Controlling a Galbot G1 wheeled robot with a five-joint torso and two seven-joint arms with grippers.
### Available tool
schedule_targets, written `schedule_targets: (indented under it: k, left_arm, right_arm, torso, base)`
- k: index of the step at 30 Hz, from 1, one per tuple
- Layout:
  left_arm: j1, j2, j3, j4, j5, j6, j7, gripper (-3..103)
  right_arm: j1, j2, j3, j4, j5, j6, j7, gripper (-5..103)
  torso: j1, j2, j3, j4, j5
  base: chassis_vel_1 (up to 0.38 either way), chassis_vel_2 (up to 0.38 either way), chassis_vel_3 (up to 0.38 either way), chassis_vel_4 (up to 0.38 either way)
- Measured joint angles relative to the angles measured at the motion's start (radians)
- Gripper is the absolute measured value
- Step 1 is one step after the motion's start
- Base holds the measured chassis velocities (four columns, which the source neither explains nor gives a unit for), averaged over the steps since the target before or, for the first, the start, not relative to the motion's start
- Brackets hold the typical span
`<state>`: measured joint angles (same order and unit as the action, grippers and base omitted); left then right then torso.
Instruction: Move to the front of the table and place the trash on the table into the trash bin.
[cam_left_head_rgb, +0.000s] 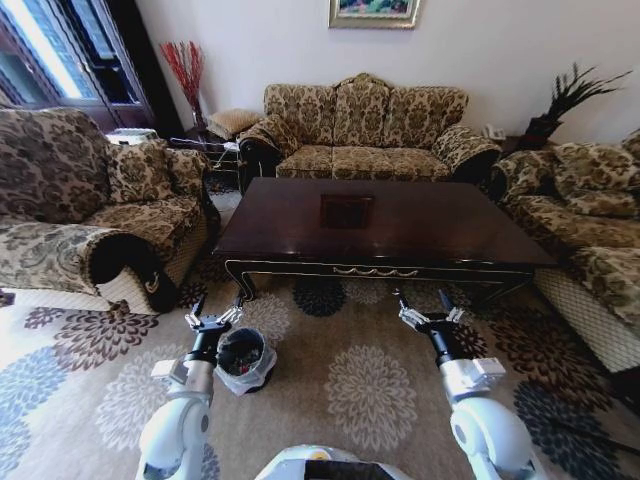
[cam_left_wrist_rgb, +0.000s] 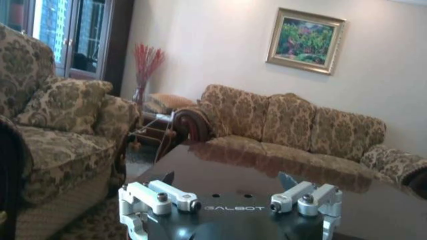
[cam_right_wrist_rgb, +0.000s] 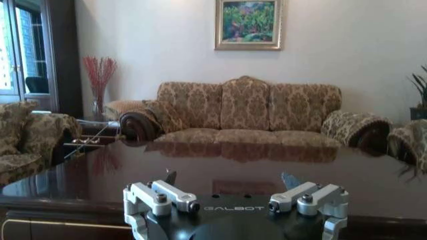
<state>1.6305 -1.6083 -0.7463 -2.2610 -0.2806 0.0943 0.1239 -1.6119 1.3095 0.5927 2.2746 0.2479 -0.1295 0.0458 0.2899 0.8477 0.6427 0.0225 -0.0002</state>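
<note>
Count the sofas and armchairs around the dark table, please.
3: a three-seat sofa behind the table, an armchair at its left end, and a sofa at its right end, cut off by the picture edge.

We find a furnished home living room. A three-seat floral sofa (cam_left_head_rgb: 365, 125) stands against the far wall at upper centre, with matching armchairs at the left (cam_left_head_rgb: 85, 210) and right (cam_left_head_rgb: 590, 225) edges. A dark glossy coffee table (cam_left_head_rgb: 400, 225) occupies the centre on a flower-patterned carpet (cam_left_head_rgb: 370, 390). A framed painting (cam_right_wrist_rgb: 248, 24) hangs above the sofa, and a vase of red stems (cam_left_head_rgb: 187, 75) stands at upper left.
</note>
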Motion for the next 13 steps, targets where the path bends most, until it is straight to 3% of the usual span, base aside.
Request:
schedule_targets:
  k: [13]
  left_arm:
    - [-0.015, 0.000, 0.018, 0.012, 0.069, 0.018, -0.005, 100]
  right_arm:
    - [0.017, 0.007, -0.001, 0.027, -0.022, -0.008, 0.008, 100]
  torso:
    - [0.000, 0.000, 0.000, 0.0000, 0.0002]
  base:
    - [0.000, 0.000, 0.000, 0.000]
